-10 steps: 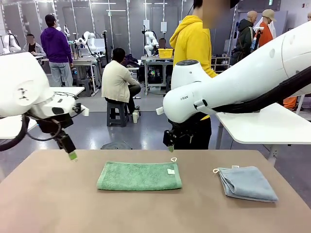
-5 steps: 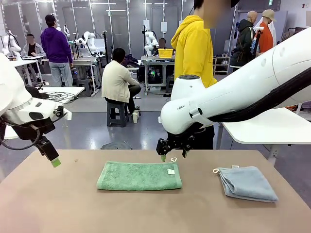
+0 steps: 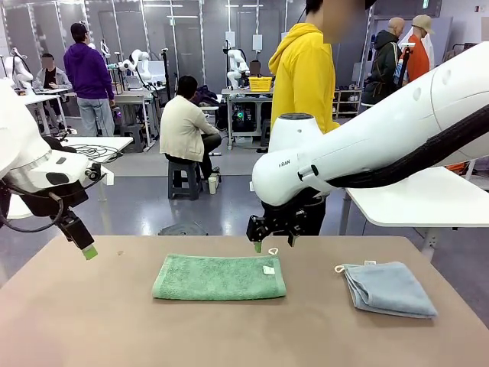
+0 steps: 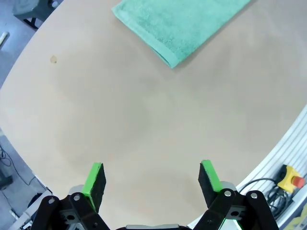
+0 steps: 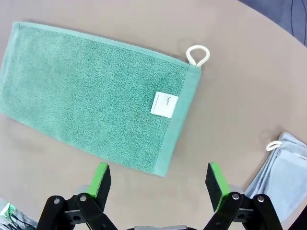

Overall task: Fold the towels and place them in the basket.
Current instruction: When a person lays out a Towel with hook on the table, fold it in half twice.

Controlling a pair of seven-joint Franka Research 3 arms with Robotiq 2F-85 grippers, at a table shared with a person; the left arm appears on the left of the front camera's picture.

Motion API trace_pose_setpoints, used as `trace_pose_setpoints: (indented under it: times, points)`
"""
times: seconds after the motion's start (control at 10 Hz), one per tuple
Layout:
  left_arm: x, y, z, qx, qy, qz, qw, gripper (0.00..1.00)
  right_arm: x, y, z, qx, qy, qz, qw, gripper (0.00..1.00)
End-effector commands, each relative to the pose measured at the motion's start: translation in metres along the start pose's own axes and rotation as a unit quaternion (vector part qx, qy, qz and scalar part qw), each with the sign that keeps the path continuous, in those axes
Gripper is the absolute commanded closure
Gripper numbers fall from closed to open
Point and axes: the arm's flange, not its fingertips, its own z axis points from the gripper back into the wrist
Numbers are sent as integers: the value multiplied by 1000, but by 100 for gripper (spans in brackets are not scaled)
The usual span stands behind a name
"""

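Note:
A sea-green towel (image 3: 218, 277) lies flat as a long rectangle in the middle of the table, its white label (image 5: 164, 104) and corner loop (image 5: 197, 54) at the right end. To its right rests a pale grey-blue towel (image 3: 390, 288), folded small. My right gripper (image 3: 273, 241) hangs open well above the green towel's right end; in the right wrist view (image 5: 158, 184) its green pads straddle bare table near that end. Far to the left, over the table's edge, my left gripper (image 3: 88, 251) is also open (image 4: 152, 179) and holds nothing. The only basket in view is a yellow one far back in the room.
A person in a yellow hoodie (image 3: 304, 76) stands at the far side behind my right arm. A white side table (image 3: 412, 200) stands to the right. Past the table edge in the left wrist view is a yellow box with a red button (image 4: 290, 178).
My left arm has swung left toward the table's left edge. The right gripper has dropped and shifted slightly left, closer to the green towel's corner. Both towels lie unmoved.

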Motion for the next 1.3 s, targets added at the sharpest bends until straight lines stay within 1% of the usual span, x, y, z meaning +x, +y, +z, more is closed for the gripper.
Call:
trace_pose_setpoints:
  times: [0.0,0.1,0.2,0.5,0.6,0.7,0.9,1.2]
  points:
    - [3,3,1,5,6,4,1000,2,12,-5,-25,25,9,-87,996,0]
    - [3,3,1,5,6,4,1000,2,11,-6,-32,32,8,-115,993,0]
    - [3,3,1,5,6,4,1000,2,11,-9,-42,17,-1,-149,989,0]
    - [3,3,1,5,6,4,1000,2,12,-13,-75,29,2,-190,981,0]
    - [3,3,1,5,6,4,1000,2,13,-13,-83,33,1,-198,980,0]
    - [3,3,1,5,6,4,1000,2,14,-12,-87,24,-3,-205,978,0]
    - [3,3,1,5,6,4,1000,2,15,-12,-93,25,3,-213,977,0]
    - [3,3,1,5,6,4,1000,2,19,-10,-100,21,11,-214,977,0]
